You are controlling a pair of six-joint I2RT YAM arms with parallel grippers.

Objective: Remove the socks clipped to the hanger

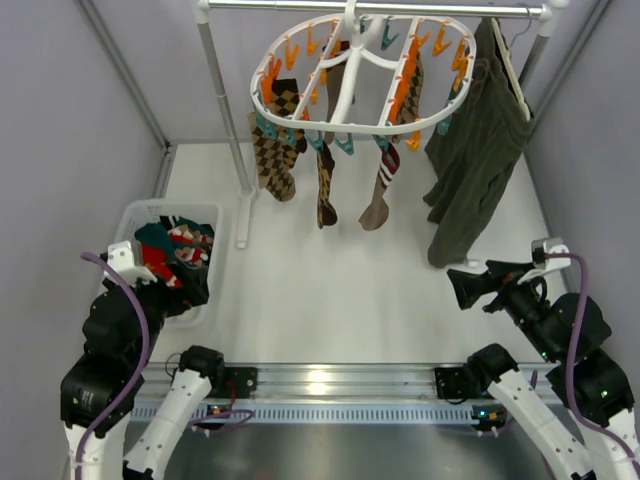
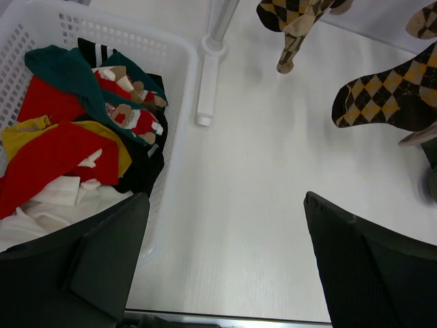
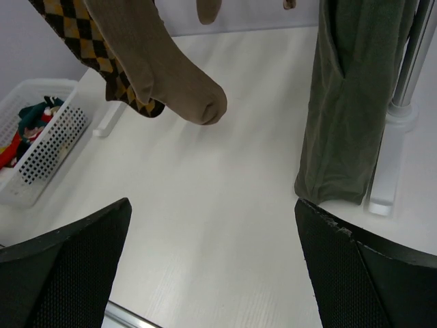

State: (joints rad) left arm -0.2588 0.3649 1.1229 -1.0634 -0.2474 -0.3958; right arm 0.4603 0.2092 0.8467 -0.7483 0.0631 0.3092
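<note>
The white oval hanger (image 1: 362, 129) with orange and teal clips hangs from the rail at the back. Several socks hang from it: an argyle sock (image 1: 274, 152), a narrower argyle sock (image 1: 326, 188) and a brown sock with red-white stripes (image 1: 381, 192). Argyle toes show in the left wrist view (image 2: 388, 93). A plain brown toe (image 3: 179, 76) shows in the right wrist view. My left gripper (image 1: 172, 291) (image 2: 225, 205) is open and empty, raised beside the basket. My right gripper (image 1: 464, 288) (image 3: 213, 205) is open and empty, raised at the right, pointing left.
A white basket (image 1: 160, 209) (image 2: 140, 35) (image 3: 42, 86) of red, green and white clothes sits at the left. A dark olive garment (image 1: 476, 150) (image 3: 355, 96) hangs at the right. The white rail stand (image 1: 226, 100) has feet on the table (image 2: 205, 82) (image 3: 389, 184).
</note>
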